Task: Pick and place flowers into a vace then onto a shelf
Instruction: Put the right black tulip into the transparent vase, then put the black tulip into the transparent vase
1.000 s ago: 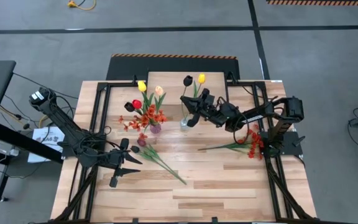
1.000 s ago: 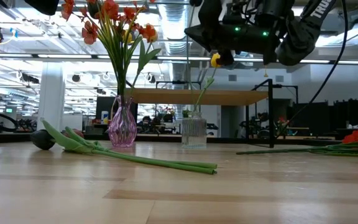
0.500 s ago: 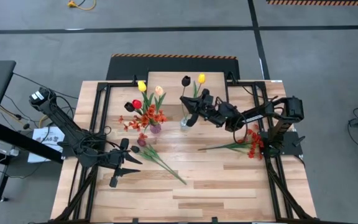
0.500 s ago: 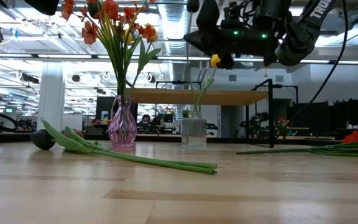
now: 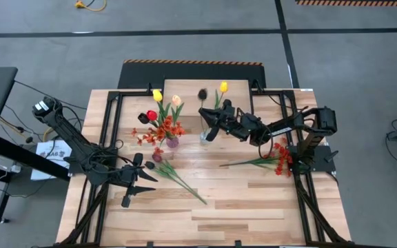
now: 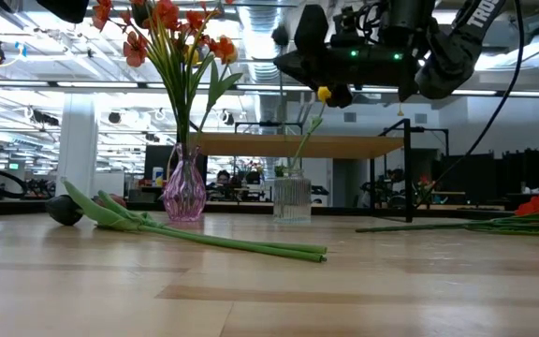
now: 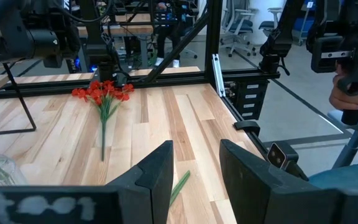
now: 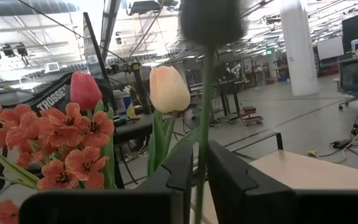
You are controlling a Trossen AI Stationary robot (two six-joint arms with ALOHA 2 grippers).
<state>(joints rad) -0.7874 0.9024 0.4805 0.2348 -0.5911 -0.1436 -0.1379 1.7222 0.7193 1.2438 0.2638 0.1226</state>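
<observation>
Nearest, at the lower left of the high view, the left gripper [image 5: 131,189] waits above the table [image 5: 240,207], fingers apart and empty, beside a loose tulip [image 5: 178,180]; toward the middle, a pink vase [image 5: 173,142] holds flowers [image 5: 158,124]; right of it the right gripper [image 5: 211,131] hangs over a clear vase [image 5: 204,136], fingers narrowly parted around a dark tulip's stem [image 8: 204,149], grip uncertain; an orange-red spray [image 5: 280,157] lies at centre right; farthest, at top centre, the shelf [image 5: 188,93].
</observation>
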